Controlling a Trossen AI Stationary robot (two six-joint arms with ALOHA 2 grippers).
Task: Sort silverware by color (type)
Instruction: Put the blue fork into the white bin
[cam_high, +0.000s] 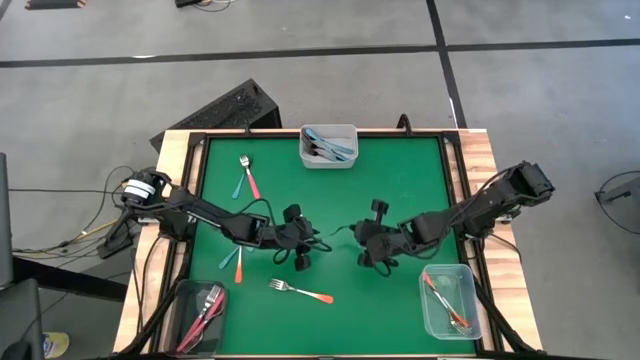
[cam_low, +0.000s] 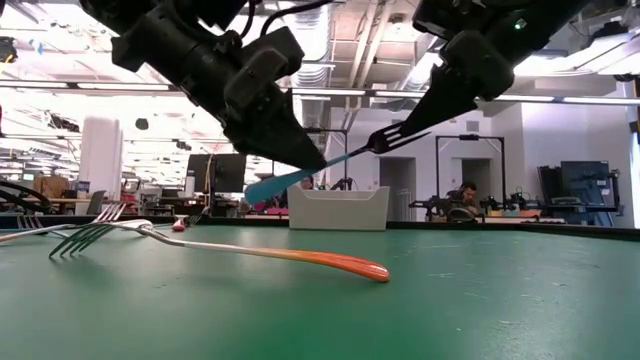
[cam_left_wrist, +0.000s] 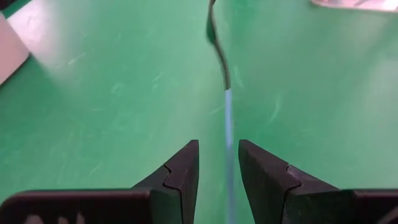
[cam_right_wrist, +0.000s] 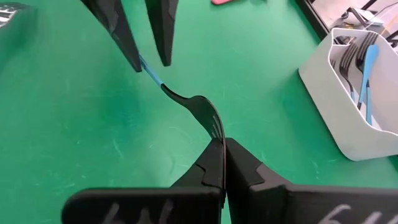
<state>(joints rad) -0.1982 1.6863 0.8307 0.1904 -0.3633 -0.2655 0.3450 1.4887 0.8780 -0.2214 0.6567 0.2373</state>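
- Two grippers meet above the middle of the green table (cam_high: 400, 170), sharing one light blue fork (cam_low: 300, 178) held in the air.
- The left gripper (cam_left_wrist: 217, 163) has its jaws slightly apart around the blue handle.
- The right gripper (cam_right_wrist: 222, 163) has its jaws pressed together on the fork's tines.
- An orange fork (cam_high: 300, 291) lies on the near centre of the table.
- More forks lie at far left (cam_high: 246, 176).
- The far container (cam_high: 329, 146) holds blue forks.
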